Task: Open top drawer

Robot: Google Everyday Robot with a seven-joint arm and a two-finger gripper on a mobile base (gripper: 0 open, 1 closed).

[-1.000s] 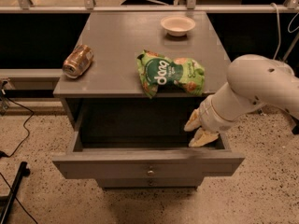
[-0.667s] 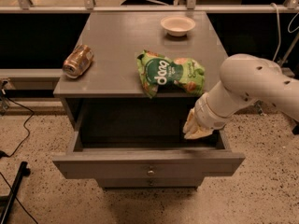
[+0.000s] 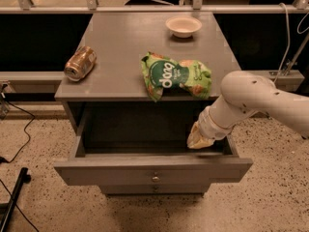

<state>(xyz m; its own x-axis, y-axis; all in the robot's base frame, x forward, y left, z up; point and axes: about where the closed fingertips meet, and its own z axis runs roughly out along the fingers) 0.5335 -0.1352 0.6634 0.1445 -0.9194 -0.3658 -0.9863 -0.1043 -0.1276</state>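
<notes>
The top drawer (image 3: 111, 170) of the grey cabinet stands pulled out towards me, its wide flat front low in the camera view with a small round metal knob (image 3: 155, 179) at centre. Its inside looks dark and bare. My gripper (image 3: 199, 138) hangs on the white arm at the drawer's right side, just above the front part of the open drawer and below the cabinet top's edge. It is apart from the knob.
On the cabinet top (image 3: 125, 42) lie a green snack bag (image 3: 175, 75) near the front edge, a can on its side (image 3: 80, 63) at left and a white bowl (image 3: 183, 26) at the back. A lower drawer knob (image 3: 155, 188) shows beneath. Cables (image 3: 19, 139) run over the floor at left.
The arm and gripper have come down and slightly left, lower over the drawer's right side. The drawer has stayed open and still.
</notes>
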